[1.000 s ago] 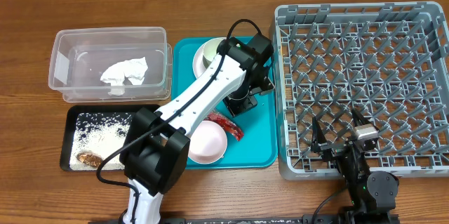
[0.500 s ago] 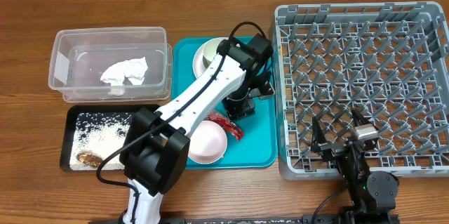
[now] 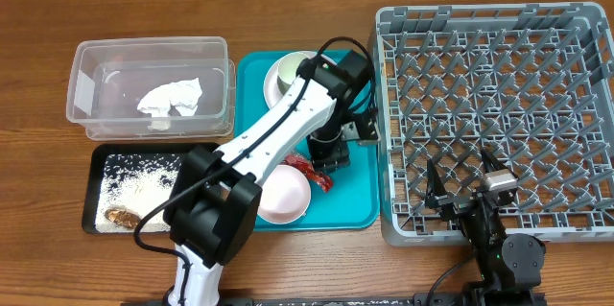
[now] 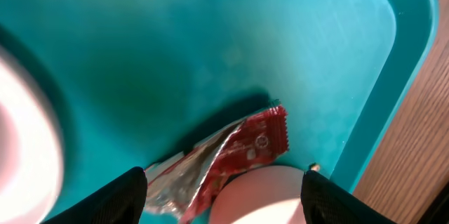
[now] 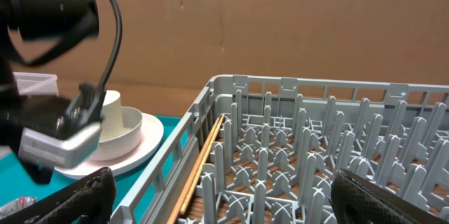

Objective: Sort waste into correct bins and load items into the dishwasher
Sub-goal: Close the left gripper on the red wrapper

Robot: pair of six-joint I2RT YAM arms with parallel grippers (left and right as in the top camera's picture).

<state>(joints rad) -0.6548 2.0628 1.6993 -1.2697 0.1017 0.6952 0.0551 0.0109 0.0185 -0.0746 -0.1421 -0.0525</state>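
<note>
A red and silver wrapper (image 3: 312, 170) lies on the teal tray (image 3: 360, 191), next to a pink bowl (image 3: 281, 196). My left gripper (image 3: 331, 157) hovers open just above the wrapper. In the left wrist view the wrapper (image 4: 245, 147) and the bowl's rim (image 4: 263, 196) lie between the open fingers (image 4: 224, 206). A cream cup on a pale plate (image 3: 286, 71) stands at the tray's back. My right gripper (image 3: 463, 179) is open and empty over the front of the grey dish rack (image 3: 499, 85). In the right wrist view it (image 5: 224, 213) faces the rack (image 5: 316, 147).
A clear plastic bin (image 3: 96, 66) holding a crumpled tissue (image 3: 171, 98) stands at the back left. A black tray (image 3: 134, 186) with rice and a food scrap lies in front of it. A wooden stick (image 5: 200, 164) lies along the rack's left side.
My left gripper has moved toward the front of the tray, closer to the red wrapper. The right arm has not moved.
</note>
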